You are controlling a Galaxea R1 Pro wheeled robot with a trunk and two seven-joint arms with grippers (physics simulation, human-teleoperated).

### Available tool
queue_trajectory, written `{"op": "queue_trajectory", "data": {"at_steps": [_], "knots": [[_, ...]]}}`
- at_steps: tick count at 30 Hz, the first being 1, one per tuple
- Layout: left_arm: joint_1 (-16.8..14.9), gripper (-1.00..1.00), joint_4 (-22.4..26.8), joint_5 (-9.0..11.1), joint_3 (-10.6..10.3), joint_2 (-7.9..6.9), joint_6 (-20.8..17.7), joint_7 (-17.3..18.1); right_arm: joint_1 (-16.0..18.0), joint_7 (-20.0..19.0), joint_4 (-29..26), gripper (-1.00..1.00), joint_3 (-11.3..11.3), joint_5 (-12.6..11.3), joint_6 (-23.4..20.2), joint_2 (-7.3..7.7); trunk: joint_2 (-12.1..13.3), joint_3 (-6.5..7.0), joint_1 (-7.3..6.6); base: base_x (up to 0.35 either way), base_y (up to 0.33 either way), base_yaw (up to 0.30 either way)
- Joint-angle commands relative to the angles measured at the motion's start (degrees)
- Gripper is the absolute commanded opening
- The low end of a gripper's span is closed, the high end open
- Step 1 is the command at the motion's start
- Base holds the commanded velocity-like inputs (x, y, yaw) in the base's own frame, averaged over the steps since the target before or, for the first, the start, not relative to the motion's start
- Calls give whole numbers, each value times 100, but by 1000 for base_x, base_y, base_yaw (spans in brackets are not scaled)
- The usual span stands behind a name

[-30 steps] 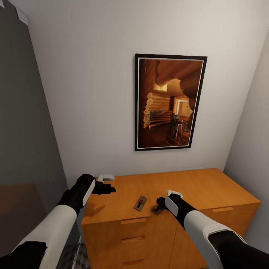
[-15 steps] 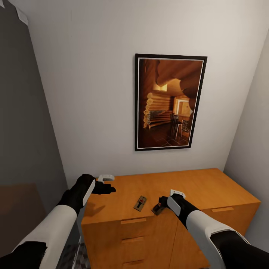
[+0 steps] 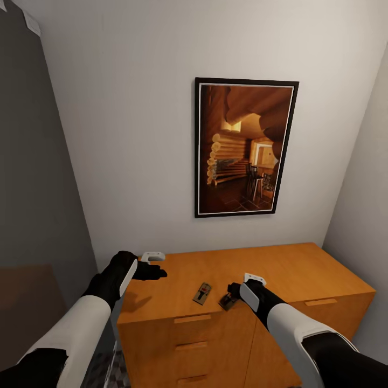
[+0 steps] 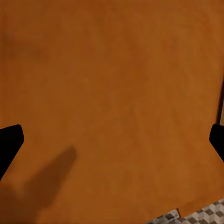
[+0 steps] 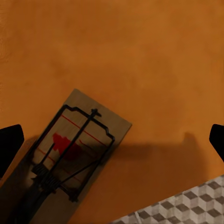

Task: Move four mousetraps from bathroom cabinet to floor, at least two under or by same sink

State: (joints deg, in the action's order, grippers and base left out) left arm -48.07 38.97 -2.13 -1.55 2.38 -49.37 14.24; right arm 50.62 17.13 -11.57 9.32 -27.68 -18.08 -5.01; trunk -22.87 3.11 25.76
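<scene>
On cabinet (image 3: 280, 269) front edge | mousetrap (image 5: 70, 158) beneath right hand (image 3: 231, 296) | fingers spread apart

left arm: reaching forward, forearm white, wrist black | left gripper (image 3: 156, 272): pointing down, jaws wide apart, holding nothing | right arm: bent inward, forearm white | right gripper (image 3: 230, 296): pointing down, jaws wide apart, fingertips (image 5: 10, 140) at frame edges

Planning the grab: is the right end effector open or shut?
Open: the right end effector's fingertips sit far apart, above the mousetrap.
</scene>
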Motion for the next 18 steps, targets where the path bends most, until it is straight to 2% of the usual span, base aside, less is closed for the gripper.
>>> {"op": "queue_trajectory", "data": {"at_steps": [1, 18], "knots": [[-1, 100, 5, -24, -3, -1, -20, 22, -2, 37, -12, 100, 49, -45, -29, -2, -5, -3, 2, 0, 0, 0], [-1, 100, 5, -24, -3, -1, -20, 20, -5, 36, -5, 100, 45, -45, 102, -25, -5, -3, 2, 0, 0, 0]]}}
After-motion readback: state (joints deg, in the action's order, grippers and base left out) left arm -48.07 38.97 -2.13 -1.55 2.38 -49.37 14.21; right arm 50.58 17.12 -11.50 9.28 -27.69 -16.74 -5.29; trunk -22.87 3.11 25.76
